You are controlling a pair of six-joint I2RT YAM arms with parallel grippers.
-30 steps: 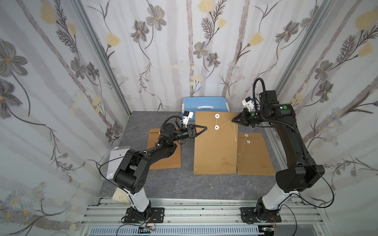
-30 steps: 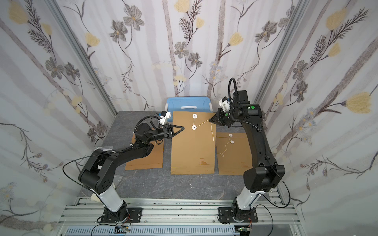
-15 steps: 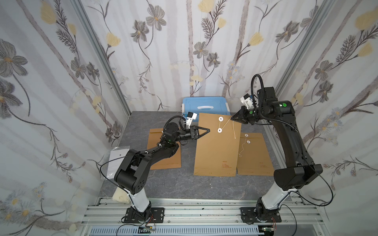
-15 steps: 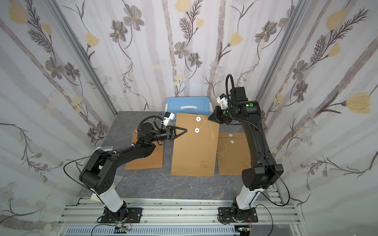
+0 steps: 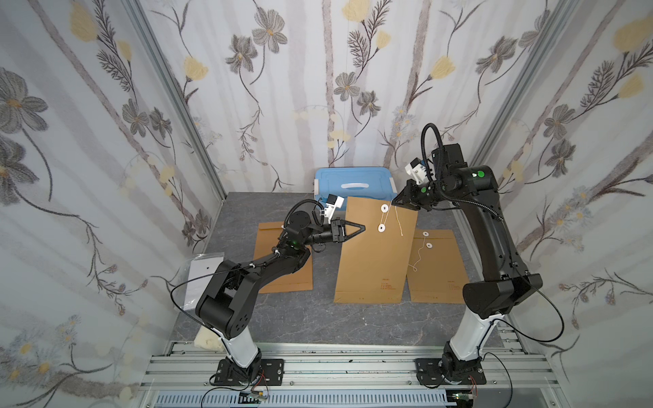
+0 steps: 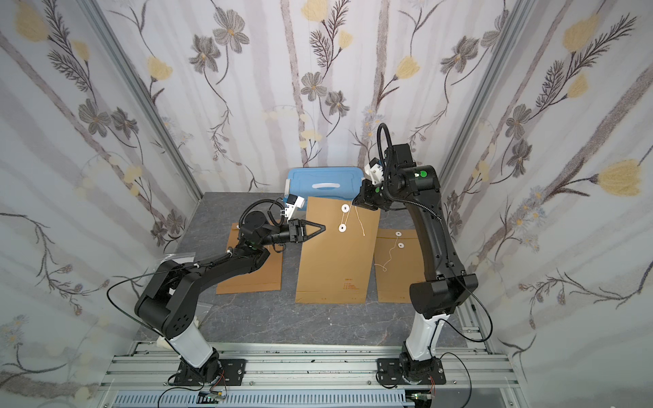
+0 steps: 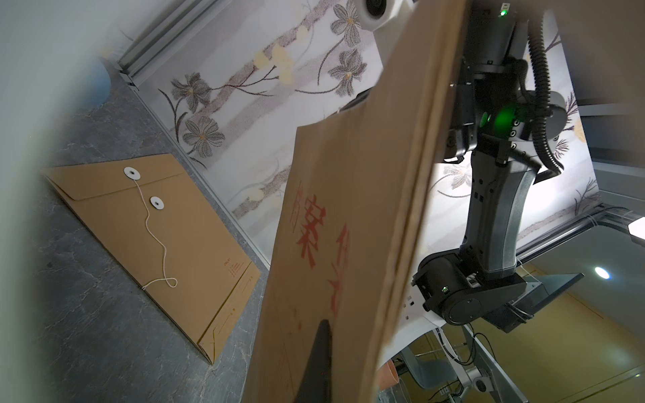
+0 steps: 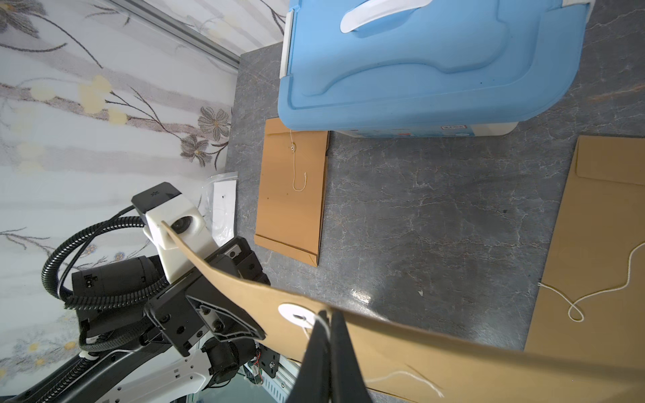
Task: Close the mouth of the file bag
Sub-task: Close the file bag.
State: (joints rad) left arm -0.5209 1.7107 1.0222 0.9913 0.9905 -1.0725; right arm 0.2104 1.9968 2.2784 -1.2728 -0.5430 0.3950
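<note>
The brown file bag (image 5: 374,254) (image 6: 335,261) lies in the middle with its far end lifted off the table. It carries two white discs, the upper disc (image 5: 384,208) (image 8: 296,314) and a lower one (image 5: 381,228). My left gripper (image 5: 364,228) (image 6: 323,227) is shut on the bag's left edge; in the left wrist view one dark finger (image 7: 323,349) lies on the bag (image 7: 349,226). My right gripper (image 5: 393,203) (image 8: 328,315) is shut on the white string (image 8: 323,326) right beside the upper disc. The string's loose end (image 5: 399,226) hangs over the bag.
A blue lidded box (image 5: 353,182) (image 8: 419,62) stands at the back, just behind the lifted bag. Two more file bags lie flat: one under my left arm (image 5: 282,261) and one at the right (image 5: 434,268) (image 7: 153,237). A clear sleeve with white paper (image 5: 201,275) lies at the left edge.
My right gripper has carried the string leftward, from the bag's right edge to the upper disc. The bag's far end has moved a little to the right with my left gripper.
</note>
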